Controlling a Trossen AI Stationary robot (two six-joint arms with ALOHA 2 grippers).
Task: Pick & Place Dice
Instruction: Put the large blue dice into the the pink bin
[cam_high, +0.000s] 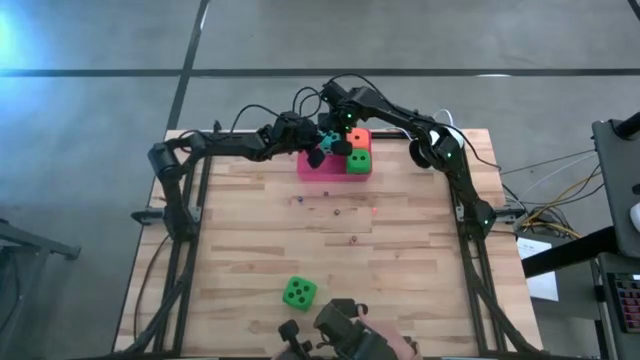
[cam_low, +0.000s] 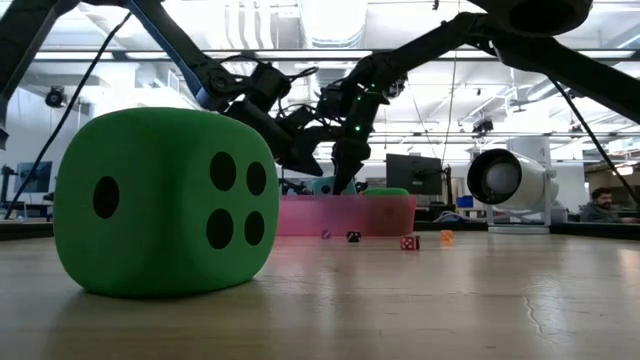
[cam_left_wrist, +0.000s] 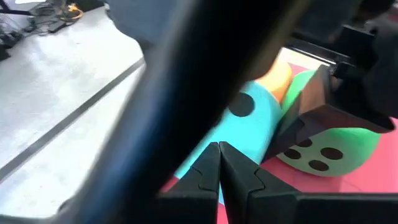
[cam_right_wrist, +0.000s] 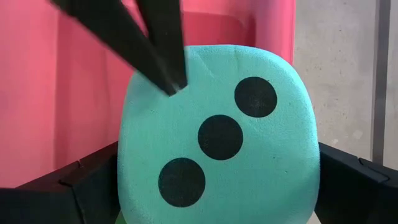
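Note:
A pink tray (cam_high: 312, 171) stands at the table's far middle. In it are an orange die (cam_high: 359, 137), a green die (cam_high: 360, 161) and a teal die (cam_right_wrist: 217, 134) showing three pips. My right gripper (cam_high: 336, 142) points down over the teal die, open, one finger at each side of it. My left gripper (cam_high: 315, 157) reaches in from the left, shut, its tips at that die. A second green die (cam_high: 299, 292) rests flat on the table near the front edge, large in the low view (cam_low: 165, 205). My left gripper meets the teal die's three-pip face near one corner (cam_right_wrist: 180, 93) with its shut fingertips (cam_right_wrist: 168, 71). It comes slanting down from the table's left. My right gripper's fingers (cam_right_wrist: 90, 183) lie along two opposite sides of the teal die; whether they touch it, I cannot tell.
Tiny dice lie scattered on the wood before the tray (cam_low: 409, 242). A dark device (cam_high: 340, 330) sits at the near edge, right of the green die. Cables hang off the table's right side. Bare wood lies between the tray and the near die.

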